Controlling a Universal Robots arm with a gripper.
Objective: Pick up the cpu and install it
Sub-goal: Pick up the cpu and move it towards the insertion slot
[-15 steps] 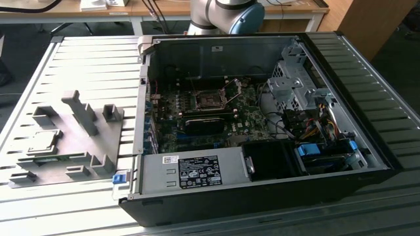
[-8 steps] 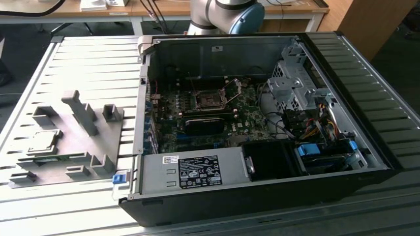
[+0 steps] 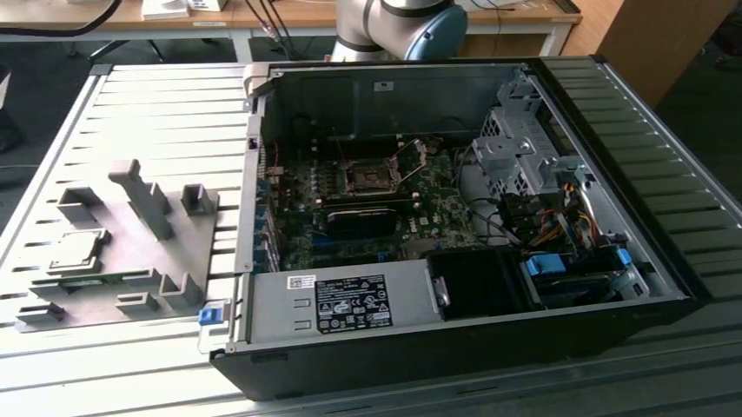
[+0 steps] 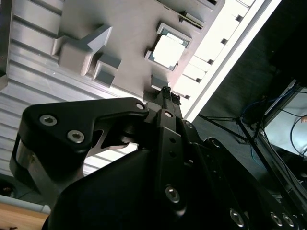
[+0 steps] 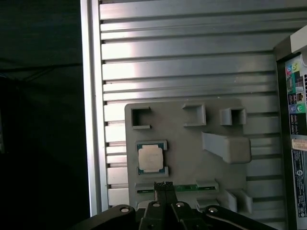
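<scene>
Cpu (image 5: 150,158) position: flat, metal top up, in a shallow recess of the grey holder plate (image 5: 192,143). The plate lies on the slatted table (image 3: 162,104), close to the table edge at the exterior view's left and just beside the open computer case (image 3: 464,339). Raised grey blocks (image 3: 145,195) stand elsewhere on the plate, apart from the chip. In the first wrist view the gripper (image 5: 164,186) hangs above the plate near the cpu without touching it. Its tips are closed together and hold nothing. Inside the case, the socket (image 3: 368,178) on the board appears uncovered and unoccupied. Handling assessment: the part is probably light, thin and rigid. The smooth metal top gives little friction, so any grip on it is likely to slip. The underside contacts are likely fragile and should not be scraped or pressed. The best hold is judged to be across two opposite edges of the greenish rim, on the sides left bare by the recess lips (image 5: 152,144), with light clamping force and the chip kept level.
</scene>
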